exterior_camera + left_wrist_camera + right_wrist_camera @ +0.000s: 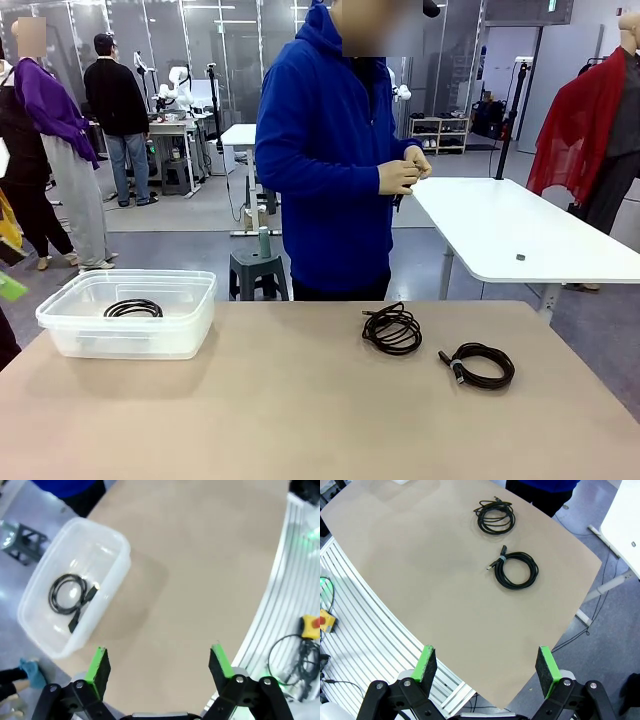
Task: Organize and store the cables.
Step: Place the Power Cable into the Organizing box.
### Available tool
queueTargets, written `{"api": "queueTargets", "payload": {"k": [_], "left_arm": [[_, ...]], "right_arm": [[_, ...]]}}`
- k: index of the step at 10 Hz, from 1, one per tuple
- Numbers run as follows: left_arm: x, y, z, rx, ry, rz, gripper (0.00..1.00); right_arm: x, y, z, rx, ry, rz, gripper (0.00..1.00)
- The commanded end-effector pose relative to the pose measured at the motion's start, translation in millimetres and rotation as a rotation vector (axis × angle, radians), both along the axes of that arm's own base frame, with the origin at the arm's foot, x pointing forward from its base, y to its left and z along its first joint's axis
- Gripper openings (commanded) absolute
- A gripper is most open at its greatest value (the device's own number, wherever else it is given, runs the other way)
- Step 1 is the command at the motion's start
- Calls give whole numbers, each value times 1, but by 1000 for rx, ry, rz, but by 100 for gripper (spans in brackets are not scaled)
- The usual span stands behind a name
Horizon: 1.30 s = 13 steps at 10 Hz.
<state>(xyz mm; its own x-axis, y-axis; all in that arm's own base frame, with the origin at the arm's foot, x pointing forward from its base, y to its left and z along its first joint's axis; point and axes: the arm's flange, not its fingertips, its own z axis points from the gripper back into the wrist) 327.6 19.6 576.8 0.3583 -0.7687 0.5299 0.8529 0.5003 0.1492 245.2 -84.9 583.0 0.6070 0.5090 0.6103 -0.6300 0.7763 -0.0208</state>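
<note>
Two coiled black cables lie on the beige table: one [392, 329] near the middle and one [480, 364] to its right, bound with a tie. The right wrist view has them too, the first cable [494, 516] farther off and the second cable [516, 570] nearer. A third coiled cable [133, 308] rests inside the clear plastic bin [60, 325] at the left; in the left wrist view this cable [69, 594] shows in the bin [112, 540]. My left gripper [160, 662] hangs open high above the table beside the bin. My right gripper [487, 665] is open, well above the table's near edge.
A person in a blue hoodie [330, 150] stands at the far side, both hands [402, 172] held together at chest height over something small. A white table [520, 230] stands behind at the right. White slatted metal surface borders the table's near edge.
</note>
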Motion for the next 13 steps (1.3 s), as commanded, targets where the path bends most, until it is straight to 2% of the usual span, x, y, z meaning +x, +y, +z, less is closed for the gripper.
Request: {"api": "queueTargets", "payload": {"k": [1,2,7,9,13], "left_arm": [[-27,18,1,49,15,104,100],[-30,28,3,60,34,112,100],[-20,50,-1,51,22,127,100],[-18,50,-3,52,17,99,100],[-26,48,-5,42,19,115,100]], "right_arm": [[0,-1,-1,2,-3,-5,100],[0,-1,-1,2,-3,-5,100],[0,-1,-1,2,-3,-5,100],[0,-1,-1,2,-3,-5,100],[0,-1,-1,2,-3,-5,100]]}}
